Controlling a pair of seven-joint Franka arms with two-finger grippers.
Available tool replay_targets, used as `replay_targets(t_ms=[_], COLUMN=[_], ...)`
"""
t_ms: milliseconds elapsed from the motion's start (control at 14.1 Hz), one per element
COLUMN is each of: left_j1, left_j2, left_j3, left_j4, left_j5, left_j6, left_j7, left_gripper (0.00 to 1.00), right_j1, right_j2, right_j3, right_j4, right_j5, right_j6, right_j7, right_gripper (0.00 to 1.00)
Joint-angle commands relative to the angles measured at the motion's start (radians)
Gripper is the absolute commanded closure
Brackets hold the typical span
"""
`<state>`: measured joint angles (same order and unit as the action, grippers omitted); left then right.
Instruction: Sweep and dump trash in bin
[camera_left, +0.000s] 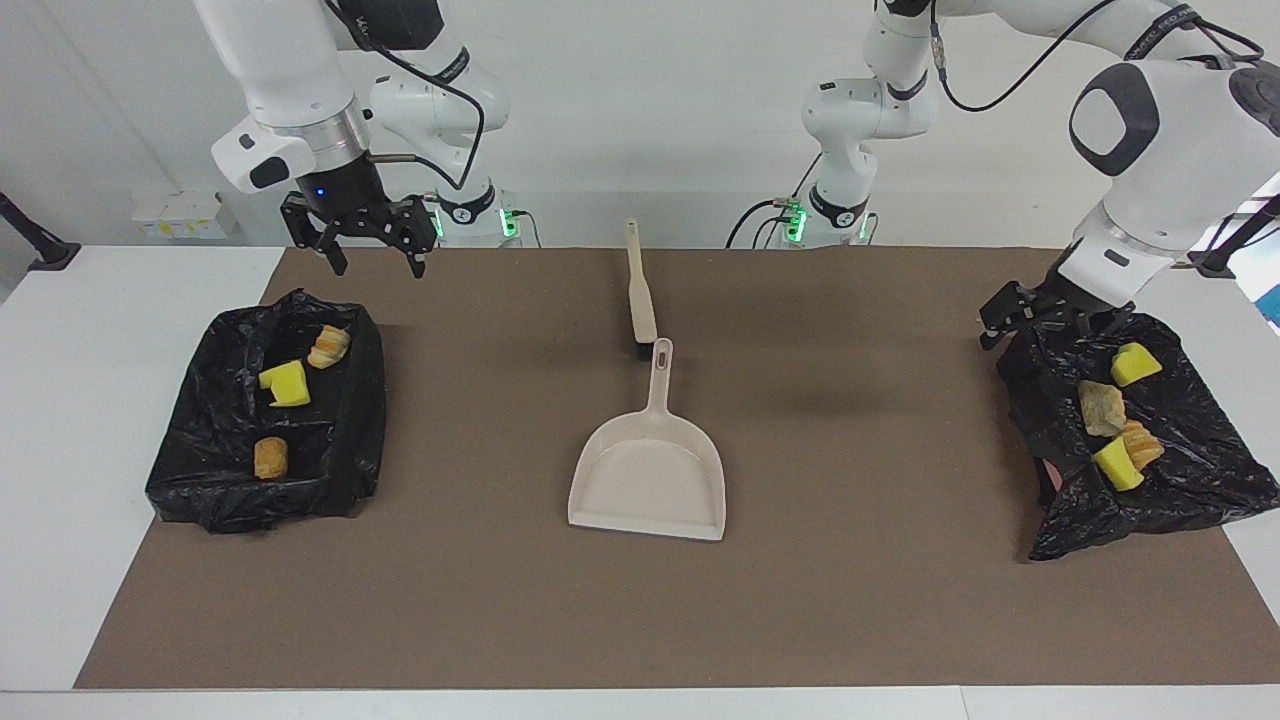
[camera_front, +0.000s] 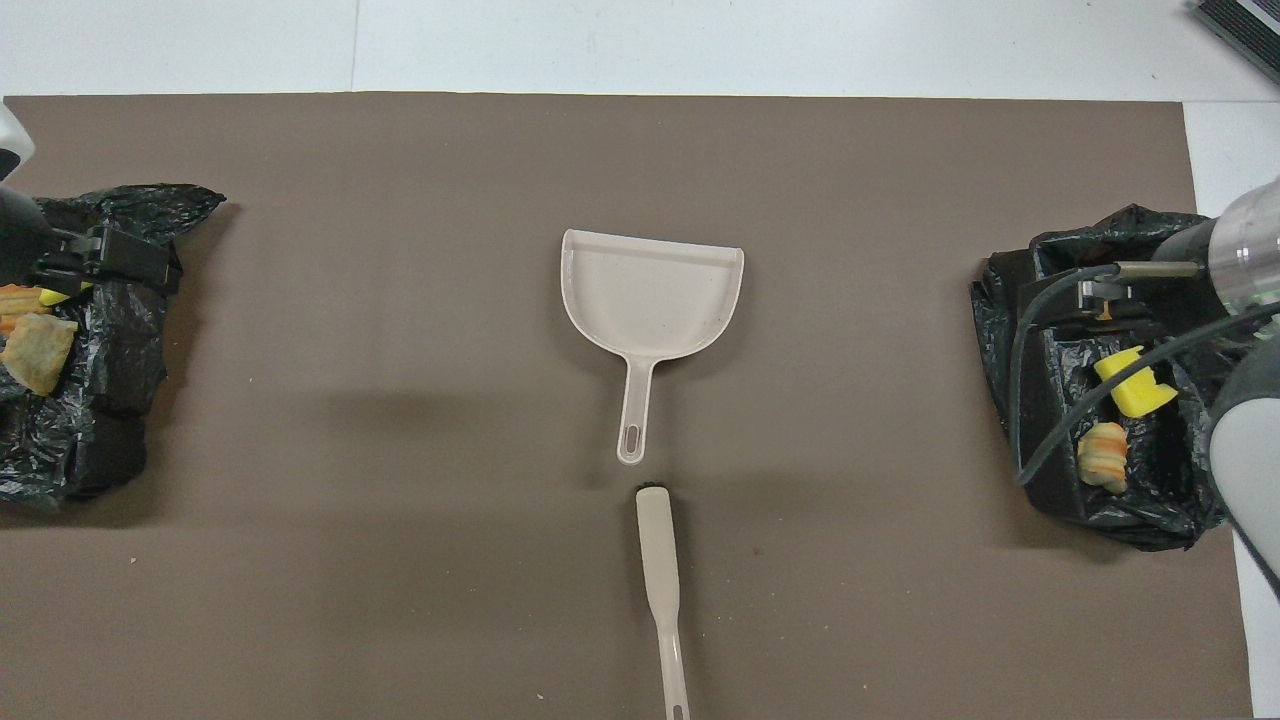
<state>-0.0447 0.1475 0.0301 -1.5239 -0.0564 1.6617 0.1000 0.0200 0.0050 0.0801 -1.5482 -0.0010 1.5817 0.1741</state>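
Every scrap of trash lies in two black bags: four pieces (camera_left: 1112, 412) in the bag (camera_left: 1190, 470) at the left arm's end of the desk (camera_left: 850, 600), three (camera_left: 285, 385) in the other bag (camera_left: 200, 480). Dustpan (camera_left: 650, 470) and brush (camera_left: 638, 290) sit mid-desk. Left pincer (camera_left: 1010, 318) hovers empty over its bag's edge, spread wide; right pincer (camera_left: 370, 250) hangs open, empty, above its bag's edge.

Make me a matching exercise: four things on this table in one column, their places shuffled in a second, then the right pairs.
Things:
1. dustpan
2. brush
3. left claw
4. right claw

Places:
A. over the corner of the bag with four scraps
B. nearer to the robots than the pan's handle
C. mid-mat, empty
D. in the air above the three-scrap bag

Pairs: 1-C, 2-B, 3-A, 4-D
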Motion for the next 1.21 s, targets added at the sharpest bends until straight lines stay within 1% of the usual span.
replay_targets(t_ms=[0, 71, 142, 213, 284, 497, 639, 710, 1136], left_j1=[-0.02, -0.017, -0.006, -0.006, -0.01, -0.02, -0.021, -0.021, -0.02], left_j2=[-0.06, -0.097, -0.129, -0.156, -0.172, -0.175, -0.175, -0.175, -0.175], left_j3=[0.005, 0.005, 0.007, 0.007, 0.007, 0.007, 0.005, 0.004, 0.004], left_j4=[0.001, -0.015, -0.054, -0.103, -0.131, -0.118, -0.095, -0.094, -0.084], left_j5=[0.033, 0.032, 0.032, 0.032, 0.032, 0.033, 0.05, 0.062, 0.061], left_j6=[-0.065, -0.069, -0.071, -0.047, -0.024, -0.033, -0.089, -0.097, -0.109], left_j7=[-0.016, -0.023, -0.017, -0.014, -0.013, -0.009, -0.01, -0.009, -0.016], left_gripper=[0.0, 0.0, 0.0, 0.0, 0.0, 0.0, 0.0, 0.0, 0.0], right_j1=[-0.008, -0.008, -0.008, -0.008, -0.008, -0.008, -0.008, -0.008, -0.008], right_j2=[-0.025, -0.025, -0.025, -0.025, -0.025, -0.025, -0.025, -0.025, -0.025], right_j3=[-0.003, -0.003, -0.003, -0.003, -0.003, -0.003, -0.005, -0.005, -0.006], right_j4=[-0.029, -0.029, -0.029, -0.03, -0.03, -0.029, -0.029, -0.03, -0.03], right_j5=[0.024, 0.025, 0.026, 0.026, 0.024, 0.024, 0.024, 0.024, 0.024], right_j6=[0.006, 0.006, 0.006, 0.008, 0.008, 0.008, 0.008, 0.008, 0.009], right_j7=[-0.021, -0.019, -0.019, -0.019, -0.021, -0.019, -0.019, -0.019, -0.021], right_gripper=[0.0, 0.0, 0.0, 0.0, 0.0, 0.0, 0.0, 0.0, 0.0])
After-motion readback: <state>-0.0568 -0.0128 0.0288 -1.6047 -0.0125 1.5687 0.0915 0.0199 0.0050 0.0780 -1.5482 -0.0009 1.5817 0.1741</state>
